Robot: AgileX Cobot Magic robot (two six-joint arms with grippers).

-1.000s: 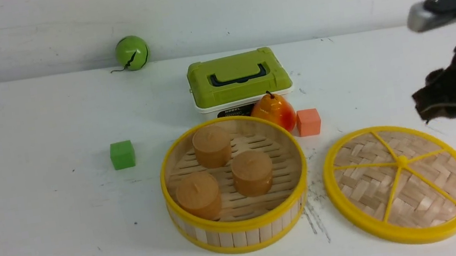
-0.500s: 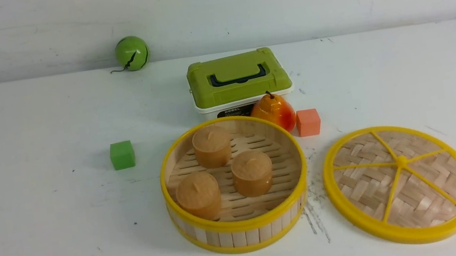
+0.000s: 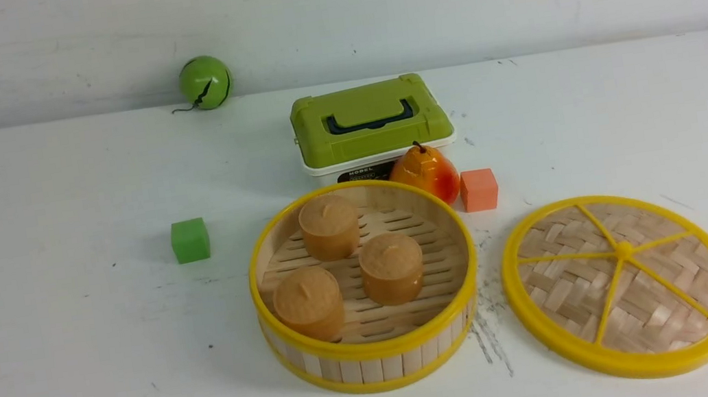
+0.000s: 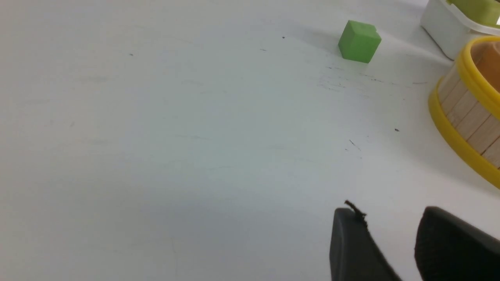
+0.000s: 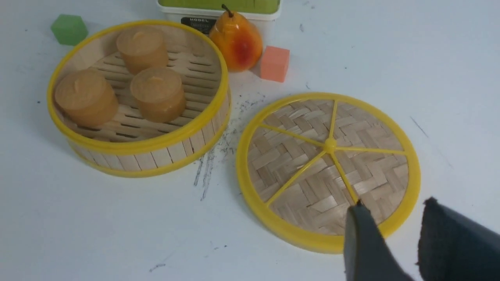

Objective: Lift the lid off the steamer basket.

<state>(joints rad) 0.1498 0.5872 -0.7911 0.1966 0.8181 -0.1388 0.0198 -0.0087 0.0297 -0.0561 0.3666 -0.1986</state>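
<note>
The steamer basket [image 3: 375, 351] stands uncovered in the middle of the table, with three brown cakes [image 3: 329, 226] inside. It also shows in the right wrist view [image 5: 156, 154] and in the left wrist view [image 4: 468, 121]. The lid [image 3: 622, 285] lies flat on the table to the basket's right, apart from it. In the right wrist view the lid [image 5: 312, 164] is below my right gripper [image 5: 392, 208], which is open, empty and raised by the lid's rim. My left gripper [image 4: 390, 216] is open and empty over bare table, left of the basket. Neither gripper shows in the front view.
A green box [image 3: 371, 120] with a dark handle stands behind the basket. A pear [image 3: 425, 173] and an orange cube [image 3: 479, 189] lie between them. A green cube [image 3: 189, 239] lies left of the basket. A green ball [image 3: 205, 82] sits at the back wall.
My right arm stood above the lid's far right one second ago and has drawn back out of the front view. The lid and the basket have not moved.
</note>
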